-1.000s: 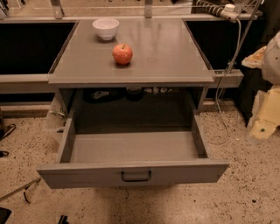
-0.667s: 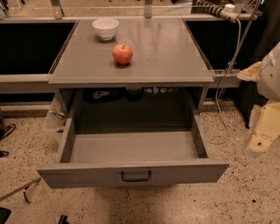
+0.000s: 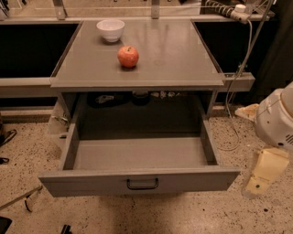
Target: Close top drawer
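The top drawer [image 3: 139, 180] is a wide grey metal drawer, pulled far out from under the grey table top [image 3: 183, 59]. It is empty inside. Its broad flat front panel faces me, with a small dark loop handle [image 3: 142, 183] at its centre. My gripper [image 3: 257, 183] is a cream-coloured piece below the white arm [image 3: 277, 121] at the right edge of the camera view. It hangs well above the floor, just right of the drawer's front right corner and apart from it.
A red apple [image 3: 128, 56] and a white bowl [image 3: 111, 30] sit on the table top. A white cable [image 3: 242, 68] hangs from a power strip [image 3: 231, 11] at the back right. The floor [image 3: 27, 151] is speckled terrazzo. Dark odd items lie at the lower left.
My arm and gripper have moved downward and slightly left along the right edge, closer to the drawer's front corner. The drawer, apple and bowl have not moved.
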`<state>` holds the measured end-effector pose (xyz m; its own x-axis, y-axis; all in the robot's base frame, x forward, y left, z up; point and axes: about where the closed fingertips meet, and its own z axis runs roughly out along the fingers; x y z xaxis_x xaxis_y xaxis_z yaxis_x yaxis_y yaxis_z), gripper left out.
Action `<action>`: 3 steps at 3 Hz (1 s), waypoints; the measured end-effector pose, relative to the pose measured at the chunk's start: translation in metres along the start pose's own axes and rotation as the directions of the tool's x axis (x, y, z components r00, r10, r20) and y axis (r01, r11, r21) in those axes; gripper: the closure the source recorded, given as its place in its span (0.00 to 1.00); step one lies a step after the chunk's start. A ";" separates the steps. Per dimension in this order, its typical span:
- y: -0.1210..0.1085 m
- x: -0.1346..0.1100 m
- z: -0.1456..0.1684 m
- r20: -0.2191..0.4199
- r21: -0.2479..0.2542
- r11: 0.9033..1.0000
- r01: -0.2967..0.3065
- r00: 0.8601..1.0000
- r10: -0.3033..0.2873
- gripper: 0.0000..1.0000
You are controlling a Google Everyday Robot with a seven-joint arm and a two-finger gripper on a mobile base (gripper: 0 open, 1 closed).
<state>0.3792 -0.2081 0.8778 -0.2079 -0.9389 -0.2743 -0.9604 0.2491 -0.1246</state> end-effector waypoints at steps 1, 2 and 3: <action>0.000 0.000 0.000 0.002 0.000 1.000 0.000 1.000 0.000 0.00; 0.019 0.012 0.016 0.034 -0.021 0.999 -0.032 0.999 0.033 0.00; 0.061 0.032 0.033 0.066 -0.067 0.994 -0.082 0.994 0.087 0.00</action>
<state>0.3198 -0.2148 0.8302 -0.2778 -0.8962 -0.3459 -0.9503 0.3092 -0.0377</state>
